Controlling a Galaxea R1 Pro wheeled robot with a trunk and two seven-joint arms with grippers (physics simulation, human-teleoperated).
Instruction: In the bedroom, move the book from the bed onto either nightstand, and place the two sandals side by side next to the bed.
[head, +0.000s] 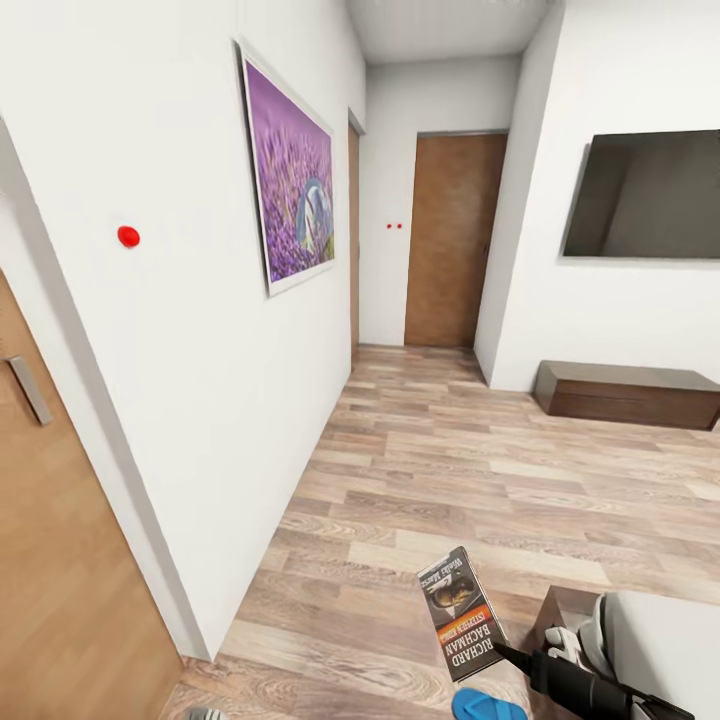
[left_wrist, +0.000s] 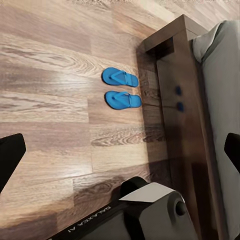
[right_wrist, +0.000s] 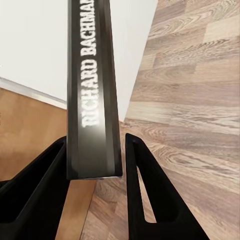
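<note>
The right gripper (right_wrist: 95, 175) clamps the Richard Bachman paperback (head: 461, 612) at five o'clock over the plank floor (head: 450, 470), while the left gripper (left_wrist: 120, 155), jaws wide, hangs above two blue sandals (left_wrist: 121, 88) beside the bed frame (left_wrist: 175, 100).

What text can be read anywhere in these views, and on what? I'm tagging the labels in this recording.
"RICHARD BACHMAN", white letters on the cover of the book in the head view; its smaller cover lines are too blurred to read.
"RICHARD BACHM…", white on the book's spine between the right gripper's fingers, cut off by the picture's edge.
"GALAXEA…", partly cut off, on the robot's body in the left wrist view.
</note>
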